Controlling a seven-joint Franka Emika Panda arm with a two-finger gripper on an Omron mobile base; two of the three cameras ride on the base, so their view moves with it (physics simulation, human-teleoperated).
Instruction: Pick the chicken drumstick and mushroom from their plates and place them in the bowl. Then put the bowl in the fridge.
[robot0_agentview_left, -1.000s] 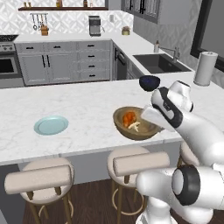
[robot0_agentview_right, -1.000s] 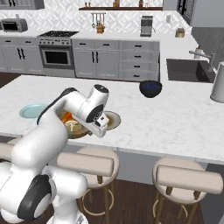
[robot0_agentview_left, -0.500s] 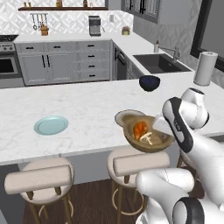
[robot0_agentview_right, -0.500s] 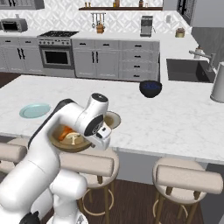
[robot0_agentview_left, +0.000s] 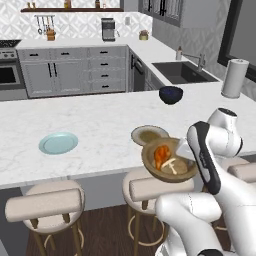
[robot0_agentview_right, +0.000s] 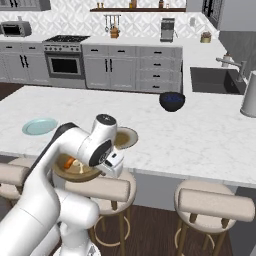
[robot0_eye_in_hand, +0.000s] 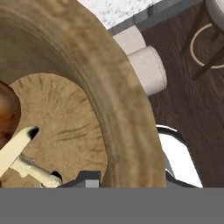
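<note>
- The gripper (robot0_agentview_left: 184, 156) is clamping the right rim of the wooden bowl (robot0_agentview_left: 169, 161), holding it in the air just off the counter's front edge, above a stool (robot0_agentview_left: 159, 189).
- The chicken drumstick (robot0_agentview_left: 161, 155) and the mushroom (robot0_agentview_left: 171, 166) are lying inside the bowl.
- The grey-brown plate (robot0_agentview_left: 149, 135) is sitting just behind, the light blue plate (robot0_agentview_left: 58, 143) well to the left.

No readable text, labels, brands, numbers or signs anywhere.
</note>
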